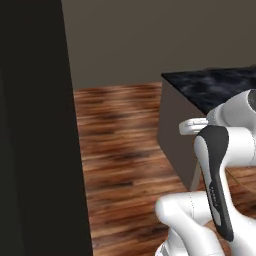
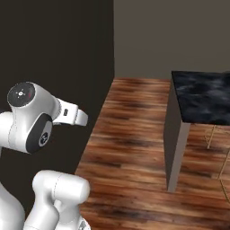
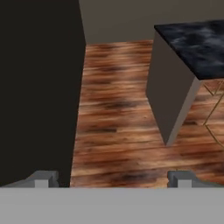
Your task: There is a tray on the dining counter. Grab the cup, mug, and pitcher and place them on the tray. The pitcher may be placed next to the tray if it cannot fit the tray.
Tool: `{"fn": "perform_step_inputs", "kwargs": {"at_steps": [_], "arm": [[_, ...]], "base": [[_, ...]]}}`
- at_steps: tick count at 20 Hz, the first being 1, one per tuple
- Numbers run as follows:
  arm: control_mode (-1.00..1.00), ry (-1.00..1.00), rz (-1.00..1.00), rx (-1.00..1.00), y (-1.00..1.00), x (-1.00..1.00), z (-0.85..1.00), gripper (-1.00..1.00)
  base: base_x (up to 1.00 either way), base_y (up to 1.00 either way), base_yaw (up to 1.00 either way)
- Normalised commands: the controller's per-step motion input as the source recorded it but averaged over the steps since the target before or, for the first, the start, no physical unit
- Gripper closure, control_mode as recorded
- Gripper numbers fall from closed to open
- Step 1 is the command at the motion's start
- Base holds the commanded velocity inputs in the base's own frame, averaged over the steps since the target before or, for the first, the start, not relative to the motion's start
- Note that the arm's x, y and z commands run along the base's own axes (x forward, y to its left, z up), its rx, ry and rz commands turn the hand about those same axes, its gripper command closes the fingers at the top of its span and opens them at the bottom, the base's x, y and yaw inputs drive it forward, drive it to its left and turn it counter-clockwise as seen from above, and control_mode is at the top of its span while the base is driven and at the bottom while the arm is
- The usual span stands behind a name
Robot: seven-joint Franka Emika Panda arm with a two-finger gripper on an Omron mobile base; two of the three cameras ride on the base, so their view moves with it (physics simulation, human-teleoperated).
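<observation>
The dining worktop (image 3: 197, 43) is a long slab with a black marble top veined in white, seen by its near end; its long axis runs away from that end toward the right edge of each view. In the left base view the worktop (image 1: 215, 85) stands beyond the robot's arm; in the right base view the worktop (image 2: 202, 96) lies to the right. Its grey end panel (image 3: 168, 92) drops to the wooden plank floor (image 3: 116, 118). Thin golden stool legs (image 3: 214, 109) show under the worktop's right side. A tall dark cabinet wall (image 3: 39, 87) stands well to the left of the worktop, floor between them. The tool (image 3: 111, 178) hangs over the floor with its fingers (image 3: 41, 179) spread wide, holding nothing.
</observation>
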Motion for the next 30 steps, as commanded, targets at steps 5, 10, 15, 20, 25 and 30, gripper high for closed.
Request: {"fn": "perform_step_inputs", "kwargs": {"at_steps": [5, 10, 15, 20, 25, 30], "arm": [[1.0, 0.0, 0.0, 0.0, 0.0, 0.0, 0.0, -1.0], [1.0, 0.0, 0.0, 0.0, 0.0, 0.0, 0.0, -1.0], [1.0, 0.0, 0.0, 0.0, 0.0, 0.0, 0.0, -1.0], [1.0, 0.0, 0.0, 0.0, 0.0, 0.0, 0.0, -1.0], [1.0, 0.0, 0.0, 0.0, 0.0, 0.0, 0.0, -1.0], [1.0, 0.0, 0.0, 0.0, 0.0, 0.0, 0.0, -1.0]], "base": [[0.95, 0.24, 0.0], [0.8, 0.12, 0.0], [0.78, 0.15, 0.0], [0.74, 0.2, 0.0], [0.81, 0.35, 0.0], [0.83, 0.43, 0.0]]}}
